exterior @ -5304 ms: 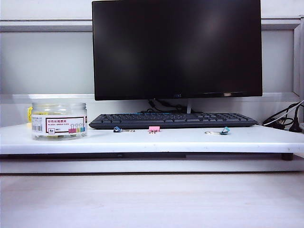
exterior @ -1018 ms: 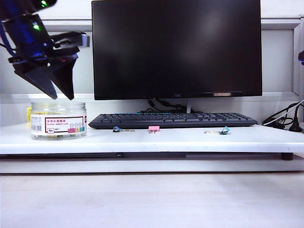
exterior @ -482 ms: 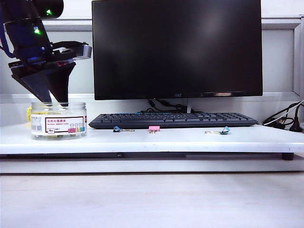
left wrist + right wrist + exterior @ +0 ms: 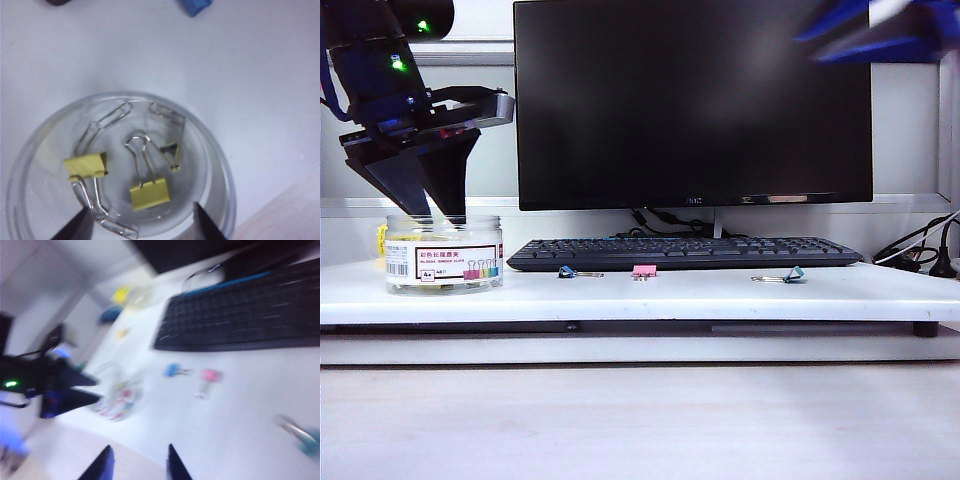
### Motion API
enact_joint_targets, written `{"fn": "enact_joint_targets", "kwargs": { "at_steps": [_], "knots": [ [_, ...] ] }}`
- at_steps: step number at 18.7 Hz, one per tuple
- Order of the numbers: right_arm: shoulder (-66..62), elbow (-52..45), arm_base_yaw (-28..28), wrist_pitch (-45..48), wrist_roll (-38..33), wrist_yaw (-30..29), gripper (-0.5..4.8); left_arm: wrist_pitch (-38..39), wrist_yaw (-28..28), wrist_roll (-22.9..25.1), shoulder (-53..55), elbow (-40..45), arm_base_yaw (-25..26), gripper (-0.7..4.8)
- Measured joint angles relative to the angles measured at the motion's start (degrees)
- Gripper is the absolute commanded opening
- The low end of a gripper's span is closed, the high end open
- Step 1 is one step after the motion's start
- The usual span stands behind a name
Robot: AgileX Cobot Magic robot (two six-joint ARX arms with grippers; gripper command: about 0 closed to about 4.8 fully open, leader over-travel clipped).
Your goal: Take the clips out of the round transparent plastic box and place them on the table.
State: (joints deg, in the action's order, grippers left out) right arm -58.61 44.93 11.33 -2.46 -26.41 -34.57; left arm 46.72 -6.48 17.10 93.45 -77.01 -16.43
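Though poised over the jar, closed on nothing yet: judged the reach-in step, with all three yellow clips lying on the jar's floor and none out on the table

Table: wide, white and flat, ending in a straight front edge above a lower wood-grain surface; bare strip along the front, so ample room for setting clips down beside the jar

Monitor and keyboard: closing off the back, no room to swing there

Left gripper: at the table's left end, pointing down into the jar's mouth, fingers spread wide with tips at the rim, empty; seen also in its wrist view straddling the middle clip

Right gripper: high at the upper right of the exterior view, blurred, well apart from the jar; fingers parted in its wrist view, nothing between them

Jar: upright, lid off, near the table's left end

Next move, as judged: straight down, then closing on a clip's yellow body, not the wire handles; little slack beside the clear wall, so some risk of catching the rim or shoving the jar; lifting clear of the rim before any sideways travel

Blue clip, pink clip and teal clip: loose in front of the keyboard, best avoided when setting down
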Motion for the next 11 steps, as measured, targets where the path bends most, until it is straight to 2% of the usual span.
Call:
{"fn": "enact_joint_targets", "kwargs": {
  "at_steps": [3, 7, 9, 11],
  "knots": [
    [-13.1, 11.2, 1.3, 0.4, 1.0, -5.8, 1.39, 0.0, -1.6, 0.0, 0.0, 0.0, 0.0, 2.68],
    [-21.8, 18.8, 3.0, 0.5, 1.9, -14.0, 1.4, 0.0, -2.3, 1.0, 0.0, -0.1, 0.0, 2.68],
    [-25.6, 21.0, 3.7, 0.4, 2.3, -20.3, 1.41, 0.0, -2.4, 1.3, 0.0, -0.1, 0.0, 2.65],
    [-28.1, 22.1, 4.9, 0.4, 2.3, -23.9, 1.41, 0.0, -2.4, 1.3, 0.0, -0.1, 0.1, 2.09]
  ]
}}
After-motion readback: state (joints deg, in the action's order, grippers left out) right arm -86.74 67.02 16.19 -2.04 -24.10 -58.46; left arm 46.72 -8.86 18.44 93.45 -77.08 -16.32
